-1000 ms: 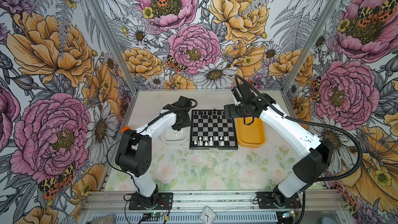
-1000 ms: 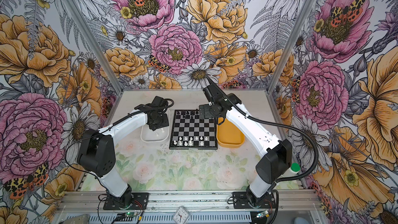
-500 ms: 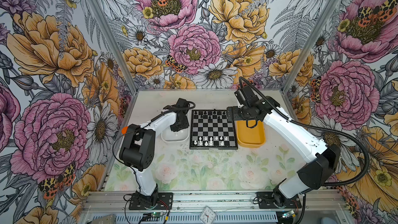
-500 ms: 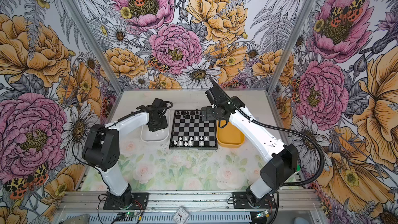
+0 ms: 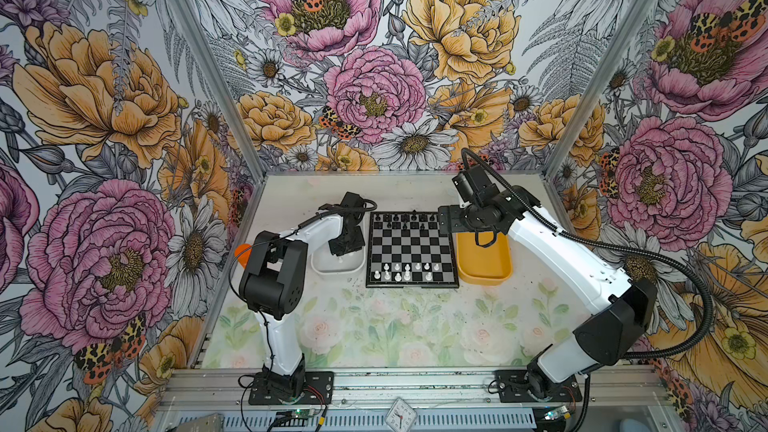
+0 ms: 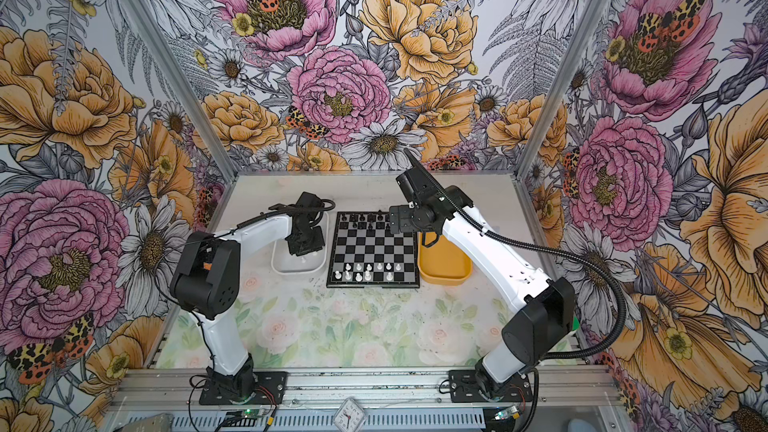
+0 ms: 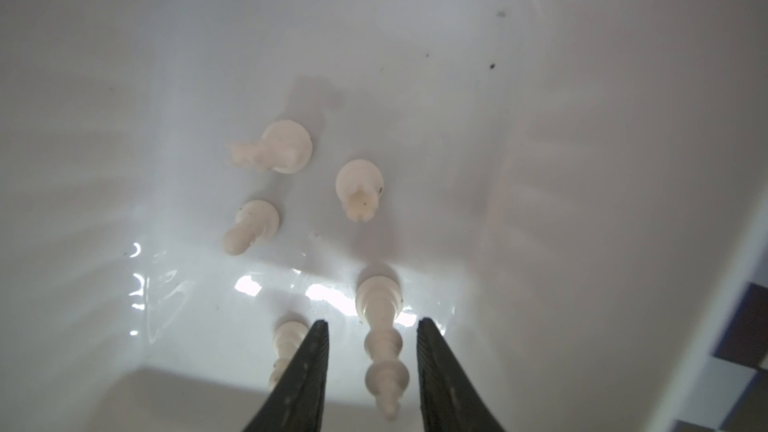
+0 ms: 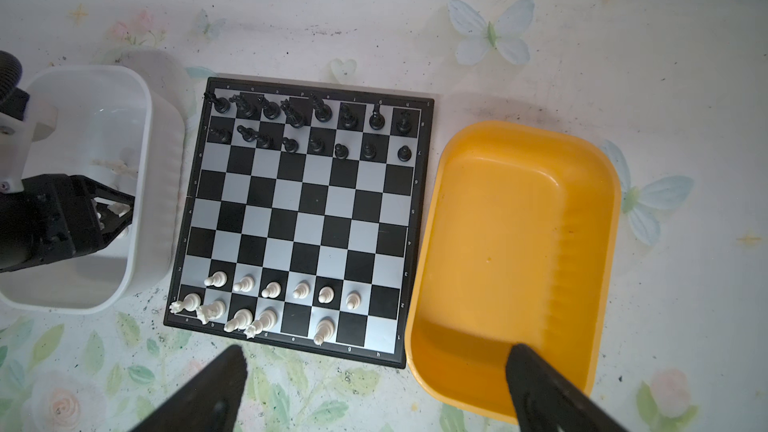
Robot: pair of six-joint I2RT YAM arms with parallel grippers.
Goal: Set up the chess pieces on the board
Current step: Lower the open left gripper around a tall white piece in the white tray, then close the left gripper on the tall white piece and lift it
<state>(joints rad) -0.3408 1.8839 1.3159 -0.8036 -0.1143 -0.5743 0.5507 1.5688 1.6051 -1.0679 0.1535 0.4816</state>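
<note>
Two rows of the board (image 8: 303, 201) are filled with black chess pieces (image 8: 322, 112); eleven white ones (image 8: 243, 284) are set opposite. Five are left in the white tray (image 8: 162, 201). The right gripper (image 8: 376, 351) is held wide open, empty; a tall white piece (image 7: 380, 309) is straddled, untouched, by the part-open left gripper (image 7: 371, 323).

Left arm (image 5: 320, 229) reaching forward, left gripper (image 7: 371, 322) pointing down, jaws standing narrowly apart, right arm (image 5: 552, 251) stretching forward, right gripper (image 8: 376, 350) hanging, jaws spreading wide.
</note>
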